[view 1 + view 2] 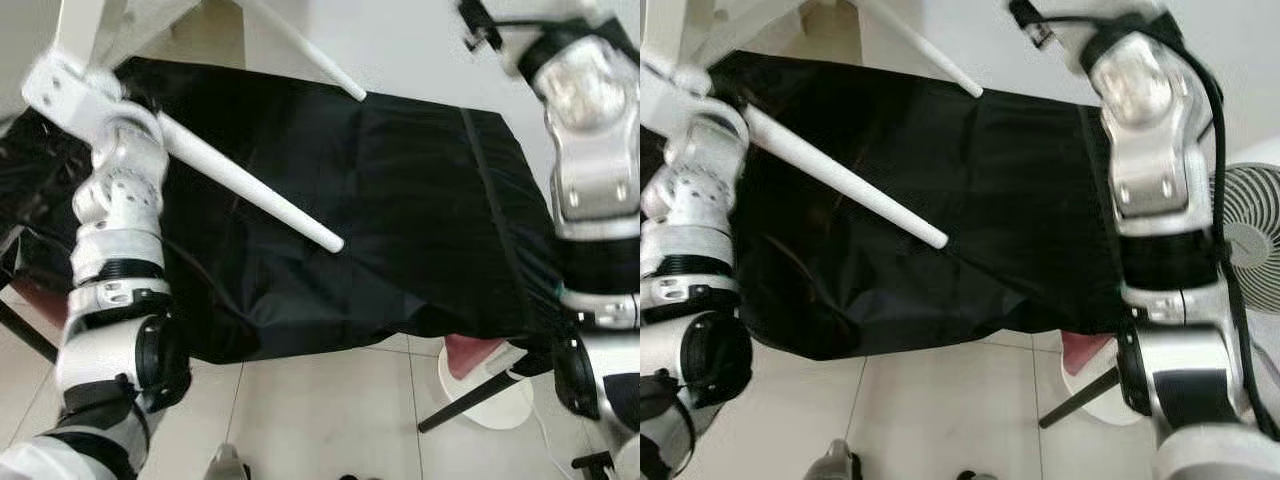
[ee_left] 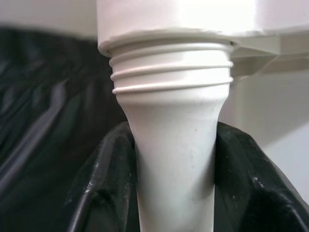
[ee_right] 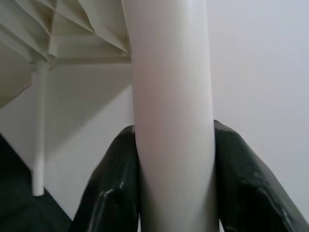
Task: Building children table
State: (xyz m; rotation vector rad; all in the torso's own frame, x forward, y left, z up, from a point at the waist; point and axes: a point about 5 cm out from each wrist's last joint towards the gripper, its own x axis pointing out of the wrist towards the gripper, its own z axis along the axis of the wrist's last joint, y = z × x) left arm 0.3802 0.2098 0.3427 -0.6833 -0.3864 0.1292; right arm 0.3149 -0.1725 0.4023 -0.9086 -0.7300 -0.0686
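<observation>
Two smooth white plastic table legs stick out over a work surface draped in glossy black cloth (image 1: 400, 230). The left leg (image 1: 250, 190) is a tapering round rod with a blunt end; in the left wrist view the left gripper (image 2: 175, 183) clamps it just below its ridged screw thread (image 2: 171, 67), which enters a white socket (image 2: 193, 19). Further right, a third leg (image 3: 171, 111) is pinched between the right gripper (image 3: 175, 193) fingers, and that wrist view shows the ribbed underside of the white tabletop (image 3: 63, 34). A slatted round fan (image 1: 1245, 225) stands at far right.
</observation>
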